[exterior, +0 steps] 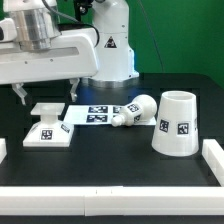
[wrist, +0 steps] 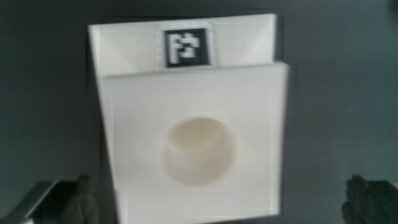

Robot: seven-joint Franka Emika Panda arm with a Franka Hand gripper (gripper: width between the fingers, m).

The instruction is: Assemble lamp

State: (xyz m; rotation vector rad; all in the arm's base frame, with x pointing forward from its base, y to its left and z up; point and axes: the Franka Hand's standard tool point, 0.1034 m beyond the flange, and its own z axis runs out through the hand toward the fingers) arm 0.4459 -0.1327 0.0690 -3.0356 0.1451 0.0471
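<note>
The white stepped square base (exterior: 47, 128) sits on the black table at the exterior view's left. In the wrist view it (wrist: 192, 120) fills the picture, with a tag at one end and an oval socket in its upper step. My gripper (exterior: 47, 92) hovers just above it, open and empty. Its dark fingertips (wrist: 61, 200) stand apart on either side of the base (wrist: 214, 205). The round bulb (exterior: 133, 110) lies on its side near the middle. The tapered shade (exterior: 176, 124) stands at the exterior view's right, wide end down.
The marker board (exterior: 98, 113) lies flat between the base and the shade. White strips (exterior: 110, 171) edge the table at the front and sides. The arm's pedestal (exterior: 112, 50) stands at the back.
</note>
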